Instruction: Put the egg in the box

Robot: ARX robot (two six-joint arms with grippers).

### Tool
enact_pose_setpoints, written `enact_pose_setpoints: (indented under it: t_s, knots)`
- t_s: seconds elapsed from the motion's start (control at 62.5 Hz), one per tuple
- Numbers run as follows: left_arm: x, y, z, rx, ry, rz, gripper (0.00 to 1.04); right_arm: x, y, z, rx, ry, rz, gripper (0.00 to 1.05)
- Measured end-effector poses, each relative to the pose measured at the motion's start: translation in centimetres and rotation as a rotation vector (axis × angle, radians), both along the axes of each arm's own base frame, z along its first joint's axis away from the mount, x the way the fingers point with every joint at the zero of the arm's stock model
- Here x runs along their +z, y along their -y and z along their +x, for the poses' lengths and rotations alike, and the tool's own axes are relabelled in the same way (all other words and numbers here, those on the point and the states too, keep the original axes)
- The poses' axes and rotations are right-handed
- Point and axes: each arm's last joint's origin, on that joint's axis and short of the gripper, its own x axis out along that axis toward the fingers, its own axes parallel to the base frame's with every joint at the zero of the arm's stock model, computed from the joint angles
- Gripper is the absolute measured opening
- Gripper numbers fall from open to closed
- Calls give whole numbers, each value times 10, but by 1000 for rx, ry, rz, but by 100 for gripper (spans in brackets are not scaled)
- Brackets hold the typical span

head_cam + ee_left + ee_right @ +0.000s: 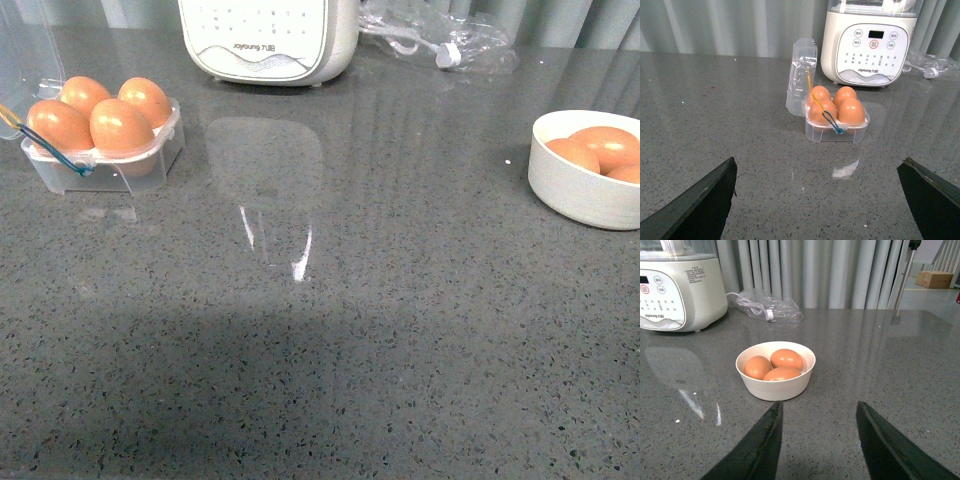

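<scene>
Grey countertop [400,350]: box [837,131], all four cells filled; bowl [775,387], three eggs [782,360] spare; my left gripper [818,162] and right gripper [819,404] spread, empty. I judge filling done.

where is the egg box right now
In the front view the box sits at the far left of the counter, left of the white appliance.

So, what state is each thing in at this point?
box: lid open and standing up; four boxed eggs fill its cells
bowl: upright, holds three bowl eggs
left hand: open, empty
right hand: open, empty
</scene>
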Motion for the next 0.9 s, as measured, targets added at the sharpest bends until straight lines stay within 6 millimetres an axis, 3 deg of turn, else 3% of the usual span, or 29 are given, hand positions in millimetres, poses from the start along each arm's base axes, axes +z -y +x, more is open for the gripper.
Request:
enact_pose_setpoints:
  t_s: [0.288, 0.736, 0.896]
  knots:
    - [0, 0, 0, 0, 0, 0, 98, 0, 0, 0, 0, 0, 1, 99]
    - [0, 0, 0, 0, 0, 0, 98, 0, 0, 0, 0, 0, 0, 97]
    - [-9, 0, 4, 330, -423, -117, 98, 0, 0, 0, 0, 0, 0, 97]
